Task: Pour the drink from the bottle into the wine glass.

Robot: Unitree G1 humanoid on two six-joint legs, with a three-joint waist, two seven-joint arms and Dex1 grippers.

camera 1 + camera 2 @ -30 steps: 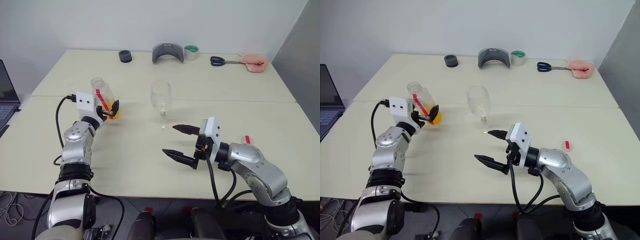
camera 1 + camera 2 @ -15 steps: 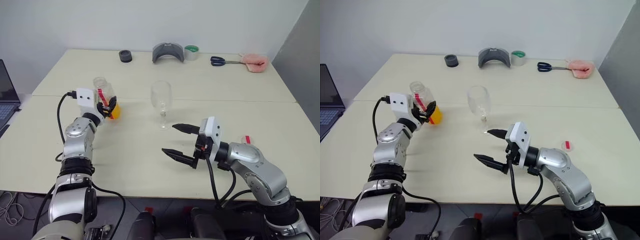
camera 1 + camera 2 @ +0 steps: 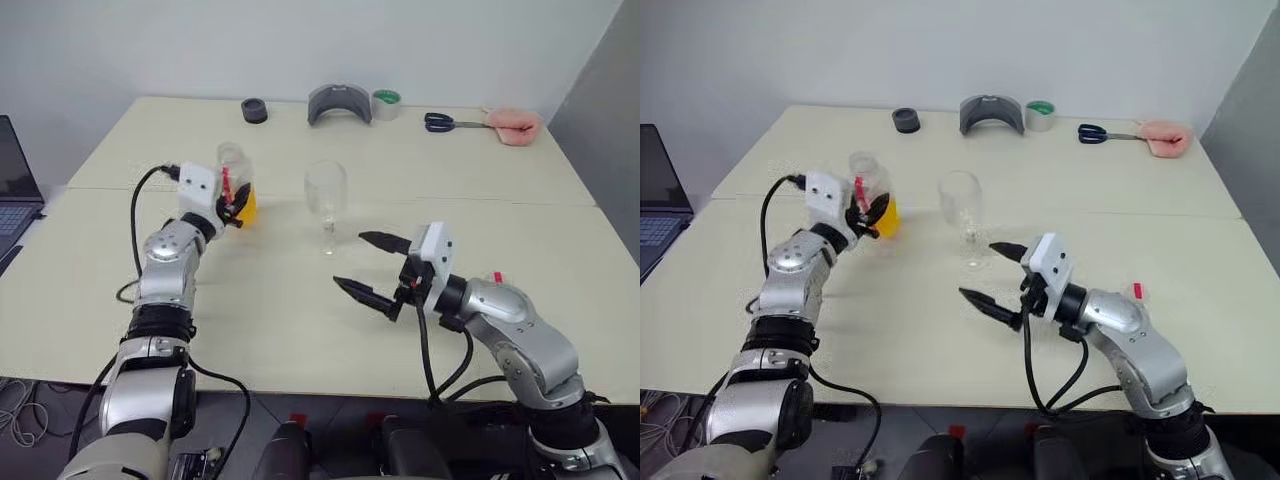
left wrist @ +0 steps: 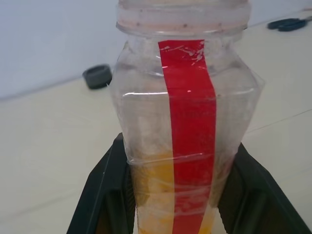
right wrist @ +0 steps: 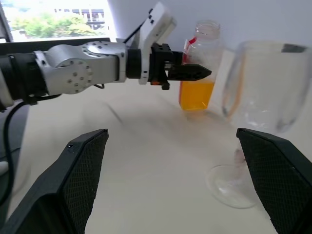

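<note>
left gripper (image 3: pixel 868 212) clamping bottle (image 3: pixel 874 193), wine glass (image 3: pixel 962 207) beside, right gripper (image 3: pixel 992 274) spread

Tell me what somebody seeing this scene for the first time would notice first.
Probably the bottle with orange drink low inside, clamped upright in the left gripper on the table's left side. Just to its right stands the empty wine glass, and nearer the camera the right gripper hangs wide open beside the glass.
</note>
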